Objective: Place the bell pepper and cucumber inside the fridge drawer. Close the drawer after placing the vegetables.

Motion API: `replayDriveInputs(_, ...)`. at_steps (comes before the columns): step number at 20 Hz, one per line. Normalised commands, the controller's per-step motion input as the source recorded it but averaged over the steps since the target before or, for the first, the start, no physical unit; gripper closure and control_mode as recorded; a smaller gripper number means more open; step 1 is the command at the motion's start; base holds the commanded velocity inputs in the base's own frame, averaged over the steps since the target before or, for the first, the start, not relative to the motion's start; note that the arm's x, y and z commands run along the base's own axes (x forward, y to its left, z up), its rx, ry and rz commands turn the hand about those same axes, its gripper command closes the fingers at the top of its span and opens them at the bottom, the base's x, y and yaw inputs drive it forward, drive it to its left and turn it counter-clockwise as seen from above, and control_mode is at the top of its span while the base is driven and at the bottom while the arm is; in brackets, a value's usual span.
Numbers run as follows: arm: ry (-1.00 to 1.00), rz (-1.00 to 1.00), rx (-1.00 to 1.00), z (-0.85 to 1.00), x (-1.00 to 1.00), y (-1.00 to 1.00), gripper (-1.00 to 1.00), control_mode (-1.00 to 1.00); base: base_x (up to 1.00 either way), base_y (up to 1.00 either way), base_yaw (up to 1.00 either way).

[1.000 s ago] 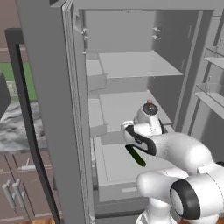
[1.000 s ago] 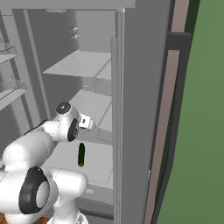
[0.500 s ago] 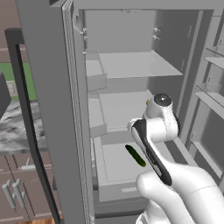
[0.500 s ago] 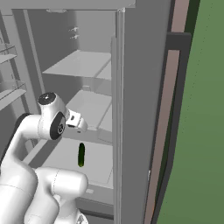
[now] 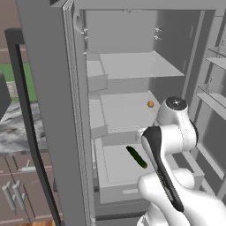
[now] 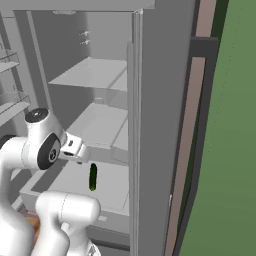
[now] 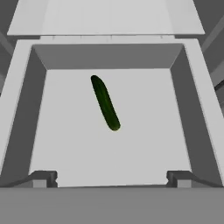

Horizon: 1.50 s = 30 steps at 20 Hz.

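My gripper (image 7: 112,177), fingers spread and empty, looks down on the slim dark-green cucumber (image 7: 105,103); it lies diagonally in the open light-grey fridge drawer (image 7: 109,157).

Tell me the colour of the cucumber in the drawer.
Dark green; the cucumber shows best in the hand view.

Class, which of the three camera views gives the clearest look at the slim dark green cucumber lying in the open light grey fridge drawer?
The hand view: the slim dark green cucumber lies whole and unobstructed on the light grey fridge drawer floor. The left base view shows it smaller, beside the white arm; the right base view shows it small and foreshortened.
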Motion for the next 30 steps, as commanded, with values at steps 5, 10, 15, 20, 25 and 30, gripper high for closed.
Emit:
replayDriveInputs(5, 0.02, 0.0, 0.0, -0.01, 0.0, 0.01, -1.0, -1.0, 0.0, 0.0, 0.0)
replayDriveInputs(10, 0.02, 0.0, 0.0, -0.02, -0.03, 0.0, -1.0, -1.0, 0.0, 0.0, 0.0)
replayDriveInputs(15, -0.01, 0.0, 0.0, -0.03, -0.25, 0.0, -1.0, 1.0, -0.6, 0.0, 0.0)
replayDriveInputs(20, 0.0, 0.0, 0.0, 0.0, 0.0, 0.0, -1.0, 1.0, -1.0, 0.14, 0.0)
replayDriveInputs(25, 0.0, 0.0, 0.0, 0.0, 0.0, 0.0, -1.0, 1.0, -1.0, 0.62, 0.0)
replayDriveInputs(30, 0.0, 0.0, 0.0, 0.0, 0.0, 0.0, -1.0, 1.0, -0.97, 1.0, 0.0)
